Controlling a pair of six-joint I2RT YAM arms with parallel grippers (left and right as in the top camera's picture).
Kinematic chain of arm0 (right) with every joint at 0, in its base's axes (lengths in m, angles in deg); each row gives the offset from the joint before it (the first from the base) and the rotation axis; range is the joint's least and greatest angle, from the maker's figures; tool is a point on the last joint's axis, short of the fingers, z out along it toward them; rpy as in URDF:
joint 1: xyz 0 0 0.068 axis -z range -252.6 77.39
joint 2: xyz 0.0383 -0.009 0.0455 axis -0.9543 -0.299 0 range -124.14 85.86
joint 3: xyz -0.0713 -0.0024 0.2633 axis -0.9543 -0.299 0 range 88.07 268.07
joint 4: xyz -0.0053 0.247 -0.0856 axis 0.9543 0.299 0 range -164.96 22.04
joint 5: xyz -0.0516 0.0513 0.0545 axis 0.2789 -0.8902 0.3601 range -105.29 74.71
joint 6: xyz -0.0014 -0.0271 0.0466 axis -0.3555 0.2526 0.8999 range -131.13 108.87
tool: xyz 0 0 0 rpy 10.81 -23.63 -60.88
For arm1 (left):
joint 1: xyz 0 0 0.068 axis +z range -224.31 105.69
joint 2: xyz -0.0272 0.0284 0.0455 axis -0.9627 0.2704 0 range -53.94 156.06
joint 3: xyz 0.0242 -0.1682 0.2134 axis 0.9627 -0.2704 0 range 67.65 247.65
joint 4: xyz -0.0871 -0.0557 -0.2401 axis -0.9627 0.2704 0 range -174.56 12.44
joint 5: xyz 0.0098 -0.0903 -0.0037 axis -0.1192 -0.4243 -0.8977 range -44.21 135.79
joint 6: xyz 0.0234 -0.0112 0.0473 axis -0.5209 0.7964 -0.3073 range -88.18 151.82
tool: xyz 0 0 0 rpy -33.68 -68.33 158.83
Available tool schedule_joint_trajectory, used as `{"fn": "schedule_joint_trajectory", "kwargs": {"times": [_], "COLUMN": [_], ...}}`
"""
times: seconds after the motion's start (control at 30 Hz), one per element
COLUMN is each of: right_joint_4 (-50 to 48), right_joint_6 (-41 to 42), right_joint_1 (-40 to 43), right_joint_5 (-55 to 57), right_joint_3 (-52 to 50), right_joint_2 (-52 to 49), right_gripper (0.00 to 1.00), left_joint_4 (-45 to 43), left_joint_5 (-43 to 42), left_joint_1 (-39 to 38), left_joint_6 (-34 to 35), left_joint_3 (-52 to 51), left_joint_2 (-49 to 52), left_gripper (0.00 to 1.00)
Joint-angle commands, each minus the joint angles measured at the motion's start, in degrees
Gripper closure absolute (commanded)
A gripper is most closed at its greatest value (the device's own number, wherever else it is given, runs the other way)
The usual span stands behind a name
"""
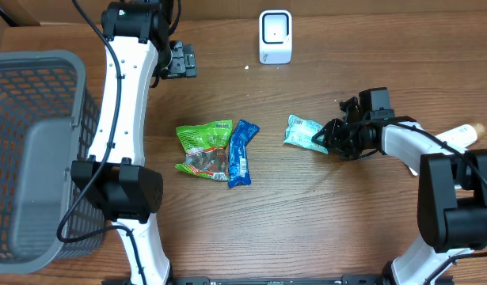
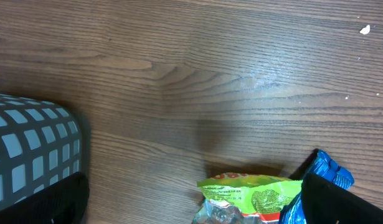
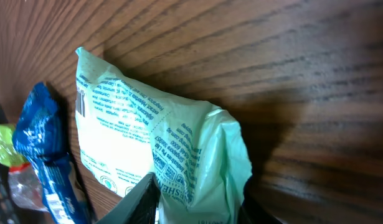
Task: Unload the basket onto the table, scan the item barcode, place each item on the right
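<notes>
A mint-green packet [image 1: 302, 132] lies on the wooden table right of centre. My right gripper [image 1: 329, 139] is shut on its right end. In the right wrist view the packet [image 3: 147, 130] fills the frame, printed side up, with a small barcode [image 3: 80, 103] at its far edge; its near end is pinched between my fingers [image 3: 141, 200]. The white scanner [image 1: 275, 36] stands at the back of the table. My left gripper [image 1: 180, 60] hangs open at the back left, holding nothing.
A green snack bag [image 1: 203, 147] and a blue packet [image 1: 241, 152] lie side by side mid-table, also in the left wrist view as green bag [image 2: 253, 196] and blue packet [image 2: 331, 171]. A grey basket [image 1: 37, 150] fills the left side. A cream bottle [image 1: 463, 134] lies far right.
</notes>
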Motion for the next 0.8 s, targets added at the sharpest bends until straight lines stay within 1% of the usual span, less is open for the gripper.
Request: {"fn": "schedule_joint_trajectory", "kwargs": {"times": [0.0,0.03,0.13,0.27,0.63,0.67,0.7,0.77], "right_joint_4": [-0.11,-0.20,-0.87,-2.40,-3.93,-4.42,-4.59,-4.94], "right_joint_6": [-5.51,-5.51,-6.34,-6.34,-6.29,-6.29,-6.29,-6.19], "right_joint_1": [1.60,2.14,3.67,4.37,0.28,-0.11,-0.24,-0.24], "right_joint_5": [1.68,1.36,0.04,-0.07,-0.15,-0.15,-0.15,-0.33], "right_joint_3": [-0.57,-0.42,-0.11,-0.28,-0.33,-0.33,-0.33,-0.31], "right_joint_2": [-0.87,-0.87,-0.87,-0.92,-2.99,-3.34,-3.37,-3.34], "right_gripper": [0.65,0.61,0.56,0.55,0.55,0.56,0.59,0.69], "left_joint_4": [-0.04,-0.04,-0.04,-0.04,-0.04,-0.04,-0.07,-0.04], "left_joint_5": [0.52,0.52,0.55,0.52,0.52,0.52,0.52,0.52], "left_joint_1": [-0.39,-0.42,-0.39,-0.39,-0.39,-0.39,-0.39,-0.39], "left_joint_6": [-0.04,-0.04,-0.04,-0.04,-0.04,-0.04,-0.04,-0.04], "left_joint_3": [1.25,1.25,1.25,1.25,1.25,1.25,1.25,1.25], "left_joint_2": [-0.94,-0.94,-0.94,-0.94,-0.94,-0.94,-0.94,-0.94], "left_gripper": [0.00,0.00,0.01,0.00,0.01,0.00,0.00,0.00]}}
